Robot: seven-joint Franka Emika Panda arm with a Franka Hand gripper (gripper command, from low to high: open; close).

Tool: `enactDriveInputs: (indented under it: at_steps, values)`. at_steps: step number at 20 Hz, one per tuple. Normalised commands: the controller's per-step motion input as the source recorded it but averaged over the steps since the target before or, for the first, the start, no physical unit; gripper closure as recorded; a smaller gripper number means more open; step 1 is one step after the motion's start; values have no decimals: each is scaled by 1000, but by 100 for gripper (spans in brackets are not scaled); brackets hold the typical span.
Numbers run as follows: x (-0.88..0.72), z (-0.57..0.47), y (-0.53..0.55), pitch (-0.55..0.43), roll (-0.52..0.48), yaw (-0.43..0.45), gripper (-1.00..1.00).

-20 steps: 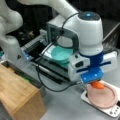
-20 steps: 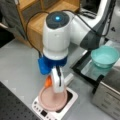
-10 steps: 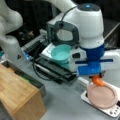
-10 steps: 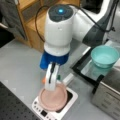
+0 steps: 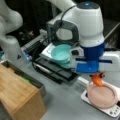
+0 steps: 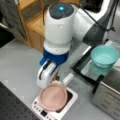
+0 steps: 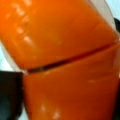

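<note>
In a front view the gripper [image 5: 98,78] hangs just above the pink plate [image 5: 102,96], clamped on an orange carrot [image 5: 97,80] — held upright, tip down. In a front view the plate [image 6: 53,96] sits on a white scale [image 6: 67,105], a teal bowl [image 6: 105,56] well apart at right. The wrist view is filled by the carrot [image 7: 62,60] — close against the lens because it is gripped.

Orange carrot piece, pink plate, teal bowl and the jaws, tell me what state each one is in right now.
Gripper: shut on the orange carrot piece, above the pink plate.
Orange carrot piece: held, off the plate.
Pink plate: upright on the white scale, nothing on it.
Teal bowl: upright, looks empty.
</note>
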Motion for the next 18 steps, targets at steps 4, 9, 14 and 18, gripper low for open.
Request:
enactDriveInputs:
  at_steps: [4, 9, 14, 18]
  values:
    - [-356, 39, -65, 31, 161, -272, 100]
    - [-463, -46, -120, 184, 108, -98, 100]
    - [-359, -90, -52, 127, 138, -35, 100]
    - [-342, -76, 45, 58, 141, -32, 100]
